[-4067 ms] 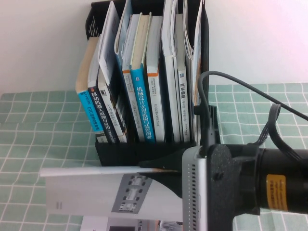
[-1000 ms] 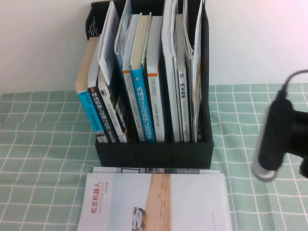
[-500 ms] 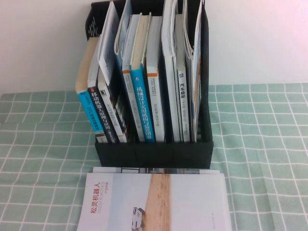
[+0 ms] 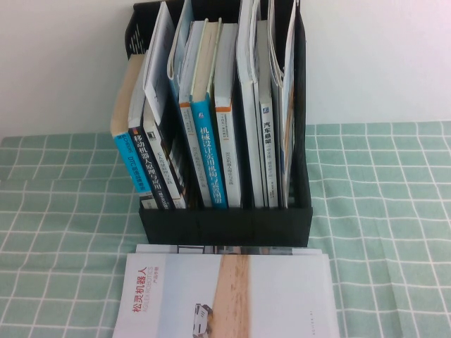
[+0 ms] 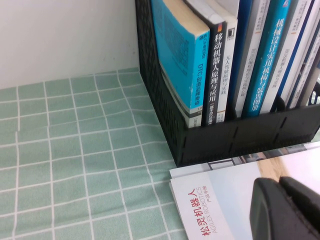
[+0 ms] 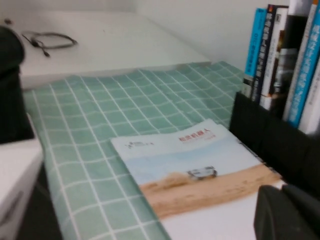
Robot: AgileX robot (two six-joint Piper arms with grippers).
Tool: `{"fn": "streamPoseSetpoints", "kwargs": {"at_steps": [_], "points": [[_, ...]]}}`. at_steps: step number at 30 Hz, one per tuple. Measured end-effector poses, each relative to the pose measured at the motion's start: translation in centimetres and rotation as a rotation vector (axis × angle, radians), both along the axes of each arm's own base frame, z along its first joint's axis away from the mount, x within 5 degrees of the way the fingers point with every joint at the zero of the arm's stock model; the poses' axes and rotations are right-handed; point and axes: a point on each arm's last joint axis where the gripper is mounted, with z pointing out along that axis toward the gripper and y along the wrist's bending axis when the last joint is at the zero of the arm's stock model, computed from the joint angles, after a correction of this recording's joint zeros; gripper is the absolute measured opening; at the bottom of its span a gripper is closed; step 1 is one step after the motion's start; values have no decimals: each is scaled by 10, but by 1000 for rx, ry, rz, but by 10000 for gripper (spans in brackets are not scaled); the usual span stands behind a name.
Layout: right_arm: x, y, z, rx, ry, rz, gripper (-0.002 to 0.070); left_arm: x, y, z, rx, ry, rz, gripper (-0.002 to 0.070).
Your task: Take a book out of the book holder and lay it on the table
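High view: book (image 4: 232, 296) flat on green-checked table (image 4: 63, 211), white wall (image 4: 63, 63) behind.

I read "松灵机器人" in red on the book (image 4: 225, 296), with "AGILEX ROBOTICS" beneath; one spine (image 5: 218, 75) reads "移动机器人原理与应用".

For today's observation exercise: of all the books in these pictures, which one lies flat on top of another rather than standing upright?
The white book with the red title and tan stripe. It lies flat on another booklet, before the book holder; the others stand inside.
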Motion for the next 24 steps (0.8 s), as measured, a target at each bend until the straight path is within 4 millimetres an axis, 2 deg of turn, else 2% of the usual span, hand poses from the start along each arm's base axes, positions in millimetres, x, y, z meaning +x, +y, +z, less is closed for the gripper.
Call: {"fn": "streamPoseSetpoints", "kwargs": {"at_steps": [3, 6, 17, 24], "points": [[-5, 3, 3, 92, 105, 45, -1, 0, 0, -1, 4, 7, 3, -3], [-9, 5, 2, 110, 171, 81, -1, 0, 0, -1, 4, 7, 3, -3], [-17, 7, -17, -7, 276, 152, -1, 0, 0, -2, 6, 10, 3, -2], [-18, 8, -23, -33, 300, 162, -1, -1, -4, -15, -41, 99, 16, -3]]}}
